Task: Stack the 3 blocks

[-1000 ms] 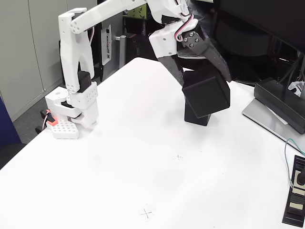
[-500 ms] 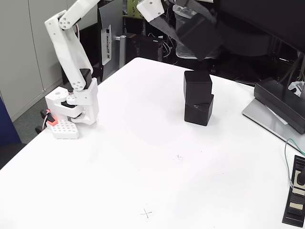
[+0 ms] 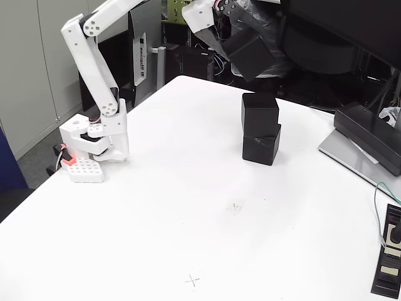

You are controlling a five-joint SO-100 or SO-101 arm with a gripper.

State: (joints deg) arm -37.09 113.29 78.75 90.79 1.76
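I hold the third block (image 3: 250, 55) in my gripper (image 3: 241, 39), closed on it high in the air, above and a little to the left of the two-block stack (image 3: 260, 128) as the fixed view shows it. That stack stands on the white tabletop (image 3: 188, 207), and it is not square: the upper block (image 3: 259, 113) sits turned slightly against the lower block (image 3: 261, 145), so the landing face is smaller than it looks. My carried cube hangs tilted, one corner lowest. To place it well, I judge I should first level the wrist so its bottom face lies flat, then bring it directly over the upper block and match that block's turn, not the lower one's. I should descend slowly and straight, let the faces meet fully, and spread the gripper only once the cube rests by itself. Any sideways drag at contact could shove the upper block off. Afterwards I should lift straight up, clear of the stack.
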